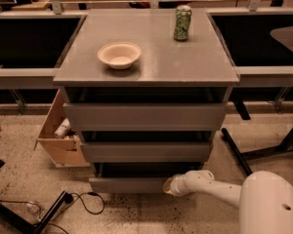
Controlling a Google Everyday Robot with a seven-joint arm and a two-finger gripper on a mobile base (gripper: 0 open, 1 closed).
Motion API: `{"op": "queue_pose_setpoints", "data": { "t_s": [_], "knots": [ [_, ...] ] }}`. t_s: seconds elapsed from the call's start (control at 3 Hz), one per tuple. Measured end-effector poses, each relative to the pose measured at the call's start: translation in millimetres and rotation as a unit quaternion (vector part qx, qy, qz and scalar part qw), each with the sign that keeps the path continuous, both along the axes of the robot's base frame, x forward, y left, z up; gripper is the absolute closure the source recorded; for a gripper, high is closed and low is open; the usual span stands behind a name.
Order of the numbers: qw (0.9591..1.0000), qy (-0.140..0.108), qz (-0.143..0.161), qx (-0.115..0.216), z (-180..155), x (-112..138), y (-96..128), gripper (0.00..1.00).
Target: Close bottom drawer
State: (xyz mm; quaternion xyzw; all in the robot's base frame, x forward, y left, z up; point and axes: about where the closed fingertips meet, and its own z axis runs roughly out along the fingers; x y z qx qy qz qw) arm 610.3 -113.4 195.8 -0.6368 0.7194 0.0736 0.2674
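The bottom drawer [127, 184] is the lowest of the grey cabinet's [146, 72] three drawers. Its flat grey front stands only slightly out from the cabinet, with a narrow dark gap above it. My white arm reaches in from the lower right, and the gripper [169, 185] sits against the right part of the drawer's front. The fingers are hidden behind the wrist.
A white bowl [119, 54] and a green can [182, 23] stand on the cabinet top. A tan wooden box [58, 135] sits on the floor at the left. Black cables [83, 204] lie at the lower left, black stand legs [244, 152] at the right.
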Motion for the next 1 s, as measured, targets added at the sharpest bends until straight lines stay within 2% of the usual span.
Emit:
{"op": "queue_pose_setpoints", "data": {
  "t_s": [0.33, 1.0],
  "knots": [
    [1.0000, 0.000, -0.007, -0.001, 4.7, 23.8, 3.5, 1.00],
    [1.0000, 0.000, -0.007, -0.001, 4.6, 22.1, 3.6, 0.58]
  ]
}}
